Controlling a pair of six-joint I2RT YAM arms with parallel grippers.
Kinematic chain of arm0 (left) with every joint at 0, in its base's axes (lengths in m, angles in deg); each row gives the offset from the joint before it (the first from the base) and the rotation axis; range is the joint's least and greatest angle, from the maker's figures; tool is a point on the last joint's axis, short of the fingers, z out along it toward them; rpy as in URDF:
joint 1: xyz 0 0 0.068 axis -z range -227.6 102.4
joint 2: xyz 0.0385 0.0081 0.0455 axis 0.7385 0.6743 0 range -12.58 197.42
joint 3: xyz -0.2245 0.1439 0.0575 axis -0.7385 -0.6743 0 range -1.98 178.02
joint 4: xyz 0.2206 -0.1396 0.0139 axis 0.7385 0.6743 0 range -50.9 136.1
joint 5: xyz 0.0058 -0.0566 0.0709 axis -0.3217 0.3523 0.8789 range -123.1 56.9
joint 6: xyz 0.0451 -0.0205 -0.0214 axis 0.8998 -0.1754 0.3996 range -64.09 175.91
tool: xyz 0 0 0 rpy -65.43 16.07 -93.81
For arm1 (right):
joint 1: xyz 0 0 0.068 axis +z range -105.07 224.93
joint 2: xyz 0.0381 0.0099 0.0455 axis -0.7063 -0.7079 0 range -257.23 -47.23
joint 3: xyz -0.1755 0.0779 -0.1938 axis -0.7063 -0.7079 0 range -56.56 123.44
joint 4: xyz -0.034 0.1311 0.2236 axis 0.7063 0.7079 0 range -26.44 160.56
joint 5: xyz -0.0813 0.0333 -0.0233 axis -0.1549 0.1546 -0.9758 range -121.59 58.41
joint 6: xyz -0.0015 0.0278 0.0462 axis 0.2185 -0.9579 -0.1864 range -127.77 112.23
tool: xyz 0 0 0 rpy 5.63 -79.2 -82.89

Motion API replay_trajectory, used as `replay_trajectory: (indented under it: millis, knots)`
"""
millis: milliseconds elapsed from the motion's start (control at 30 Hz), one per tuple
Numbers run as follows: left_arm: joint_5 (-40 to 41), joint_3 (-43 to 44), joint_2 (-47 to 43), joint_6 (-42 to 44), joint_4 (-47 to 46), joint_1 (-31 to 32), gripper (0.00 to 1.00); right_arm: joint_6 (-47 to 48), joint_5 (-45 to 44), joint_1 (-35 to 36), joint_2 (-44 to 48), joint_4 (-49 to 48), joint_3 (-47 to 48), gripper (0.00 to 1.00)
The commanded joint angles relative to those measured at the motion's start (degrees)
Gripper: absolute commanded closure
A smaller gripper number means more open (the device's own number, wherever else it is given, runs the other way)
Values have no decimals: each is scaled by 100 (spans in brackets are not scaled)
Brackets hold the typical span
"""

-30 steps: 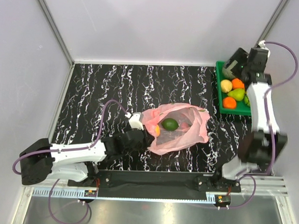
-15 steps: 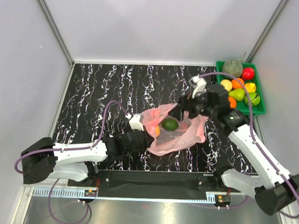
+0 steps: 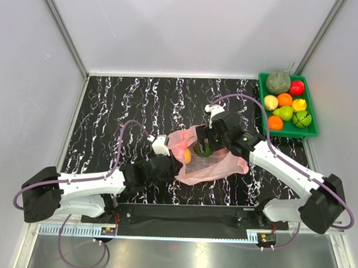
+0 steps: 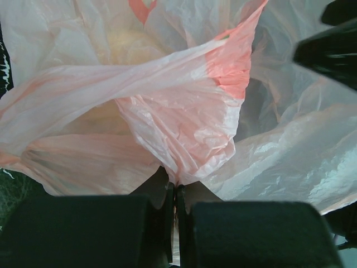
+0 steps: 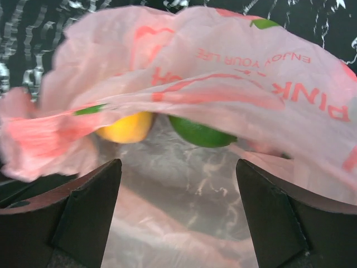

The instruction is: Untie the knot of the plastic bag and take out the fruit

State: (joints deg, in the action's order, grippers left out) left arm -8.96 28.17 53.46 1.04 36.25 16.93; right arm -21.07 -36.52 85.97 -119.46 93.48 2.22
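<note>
Now, top view: plastic bag point(image 3: 219, 163) lies on the table point(image 3: 121, 102), left gripper point(image 3: 176, 167) at its near-left edge, right gripper point(image 3: 202, 145) over the green fruit point(image 3: 205, 152).
Left wrist: jaws clamped on a fold of bag film.
Right wrist: jaws wide, empty; green fruit beside yellow fruit point(image 5: 127, 127) under limp film.
Handling: fruit likely firm, round, may roll; grasp across its middle.

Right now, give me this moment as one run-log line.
left gripper: shut on plastic bag edge | right gripper: open, at bag mouth | in bag: green fruit, yellow fruit | fruit held: none
</note>
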Motion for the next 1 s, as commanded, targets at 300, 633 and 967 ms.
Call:
replay_trajectory:
  millis: [300, 633, 967]
  knots:
    - [249, 237, 66, 117, -101, 15, 100, 749, -430, 10, -1302, -1425, -552, 0]
    - [214, 202, 67, 152, -233, 15, 100, 1452, 290, 10, -1768, -2296, -412, 0]
    - [258, 140, -38, 196, -242, 15, 100, 1375, 669, 10, -2463, -2648, -165, 0]
